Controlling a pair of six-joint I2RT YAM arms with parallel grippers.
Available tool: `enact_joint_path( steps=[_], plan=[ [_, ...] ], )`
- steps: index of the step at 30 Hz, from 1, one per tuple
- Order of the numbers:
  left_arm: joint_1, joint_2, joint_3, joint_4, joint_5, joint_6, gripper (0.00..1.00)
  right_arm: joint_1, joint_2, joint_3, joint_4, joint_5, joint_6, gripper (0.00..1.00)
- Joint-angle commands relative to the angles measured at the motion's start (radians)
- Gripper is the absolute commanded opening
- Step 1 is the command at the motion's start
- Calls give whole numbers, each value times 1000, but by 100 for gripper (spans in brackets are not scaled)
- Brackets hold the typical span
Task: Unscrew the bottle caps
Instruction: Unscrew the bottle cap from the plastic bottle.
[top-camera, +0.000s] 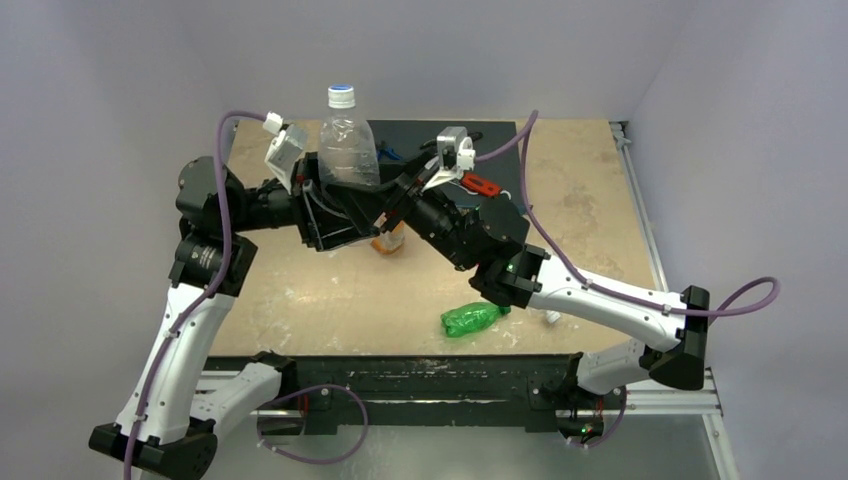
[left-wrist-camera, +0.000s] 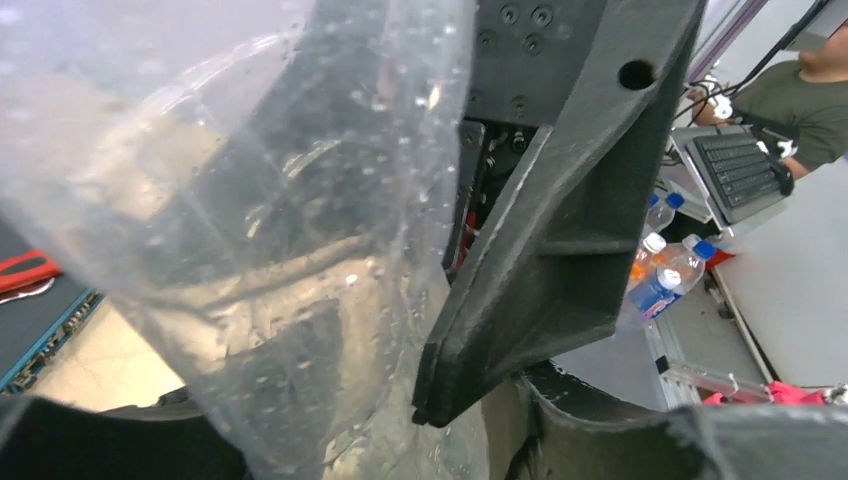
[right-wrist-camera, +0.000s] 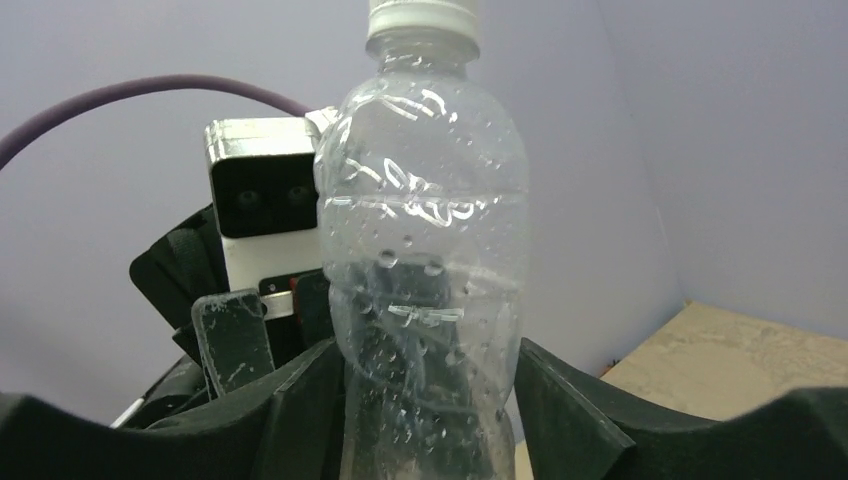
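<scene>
Item under inspection: clear bottle, upright and raised off the table, with its white cap seated on the neck.

Right gripper: the fingers stand on either side of the bottle's lower body and press against it, so they are grasping it.

Left gripper: it meets the clear bottle from the opposite side, at the same lower level. In the left wrist view the wet wall of the bottle fills most of the frame. Whether these fingers are clenched on it cannot be told.

Other items, placed from the clear bottle:
- Orange-labelled bottle: just on the near side and below, mostly hidden under the two wrists (only the base shows).
- Green bottle: lying on its side on the table, nearer the arm bases and to the right.
- Second clear bottle: lying on its side on the table, mostly hidden under the right arm with its white cap showing, further right, beyond the green bottle.
- Red tool: to the right, on the dark mat.
</scene>
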Motion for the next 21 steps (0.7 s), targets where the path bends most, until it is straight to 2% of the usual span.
enact_joint_path(
  steps=[1, 3, 7, 11, 17, 21],
  plan=[
    [0, -20, 15, -51, 25, 65, 38, -2, -11, 96, -86, -49, -47, 73],
    [-1, -22, 14, -59, 22, 82, 34, -7, -13, 125, -144, -84, -69, 79],
    [-1, -20, 18, -65, 24, 98, 33, -28, -32, 162, -224, -151, -97, 88],
    [-1, -19, 41, -153, 32, 195, 33, -67, -46, 220, -295, -226, -122, 93],
    [-1, -21, 105, -365, 61, 434, 31, -152, 54, 441, -508, -370, -120, 87],
    [-1, -25, 129, -447, 70, 543, 31, -169, 109, 520, -574, -476, -120, 82]
  ],
)
